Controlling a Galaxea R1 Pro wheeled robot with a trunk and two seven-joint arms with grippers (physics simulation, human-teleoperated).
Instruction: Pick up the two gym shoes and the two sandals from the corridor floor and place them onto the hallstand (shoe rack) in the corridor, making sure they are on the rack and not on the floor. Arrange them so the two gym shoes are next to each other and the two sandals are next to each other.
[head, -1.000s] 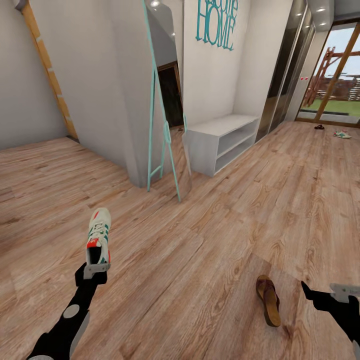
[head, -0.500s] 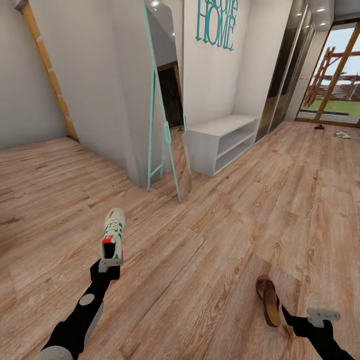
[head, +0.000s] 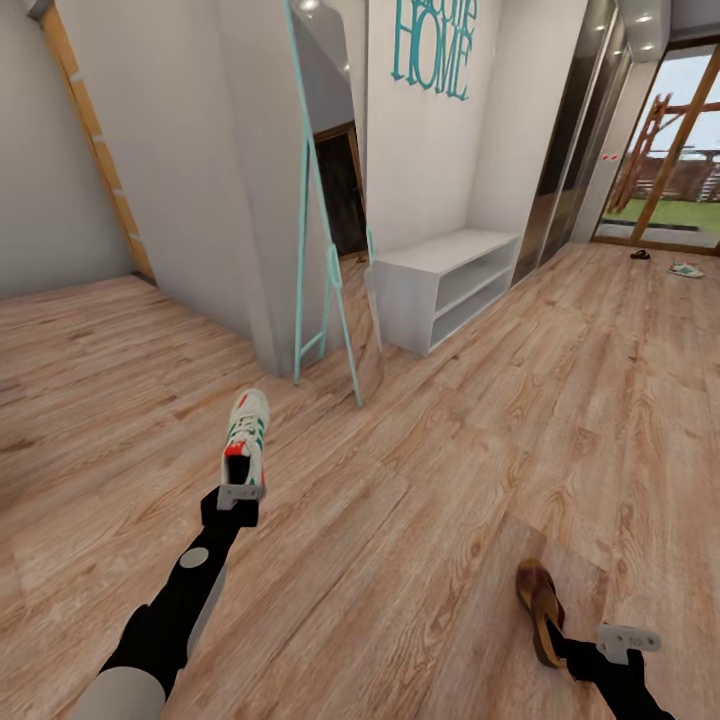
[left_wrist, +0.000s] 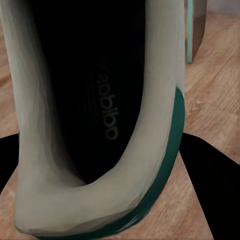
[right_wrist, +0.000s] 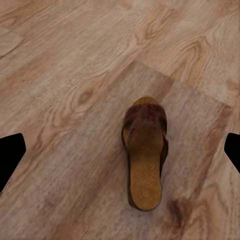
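Light brown wood-grain planks make up the corridor floor (head: 430, 470) all around. The left gripper (head: 239, 493) is clamped on the heel of a white gym shoe (head: 245, 432) with green stripes and a red-orange patch, holding it up off the floor with the toe pointing away from the robot, toward the teal-framed mirror (head: 325, 210) leaning at the wall corner. From the left wrist camera the gym shoe (left_wrist: 100, 130) is seen from behind: dark inside with lettering on the insole, cream collar, green trim at the edge.

A brown sandal (head: 540, 597) with a tan footbed lies flat on the floor at the lower right. The right gripper (head: 590, 650) hangs just beside the sandal's heel end; whether it touches I cannot tell. In the right wrist view its dark fingertips (right_wrist: 11, 155) stand wide apart at either side, with the sandal (right_wrist: 145, 152) lying between them on the floor (right_wrist: 65, 60), toe end away from the camera.

The pale grey-white hallstand (head: 445, 285) stands against the wall past the mirror, its bench top and two open shelf levels bare. Well away by the glass door, the second gym shoe (head: 686, 270) and the second sandal (head: 640, 254) lie on the floor near each other.
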